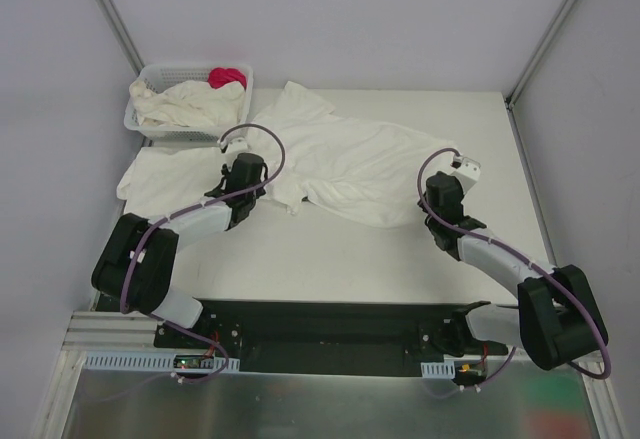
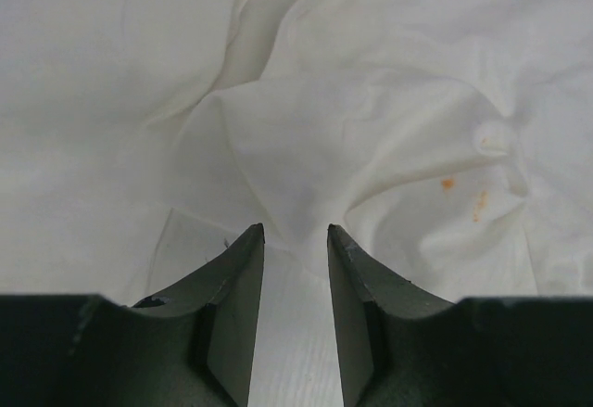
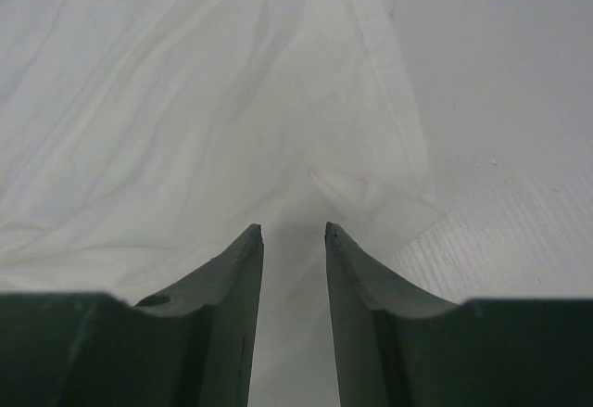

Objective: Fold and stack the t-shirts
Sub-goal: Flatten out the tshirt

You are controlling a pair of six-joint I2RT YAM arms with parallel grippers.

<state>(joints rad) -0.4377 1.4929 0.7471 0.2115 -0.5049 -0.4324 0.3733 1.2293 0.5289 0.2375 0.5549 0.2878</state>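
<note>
A crumpled white t-shirt (image 1: 350,159) lies spread across the middle of the table. My left gripper (image 1: 252,174) is low at its left edge, jaws open. In the left wrist view the gripper (image 2: 296,231) has bare table between its fingers, and a fold of the t-shirt (image 2: 371,129) with small orange stains (image 2: 449,184) starts at the tips. My right gripper (image 1: 438,183) hovers open at the shirt's right end. In its wrist view the gripper (image 3: 293,229) is over a corner of the t-shirt (image 3: 185,101). A second t-shirt (image 1: 165,174) lies flat at the left.
A white lattice basket (image 1: 140,124) stands at the back left, holding a cream t-shirt (image 1: 185,104) and a pink-red cloth (image 1: 227,77). Grey walls close in the table on the left, back and right. Bare table (image 3: 510,101) shows to the right of the shirt's corner.
</note>
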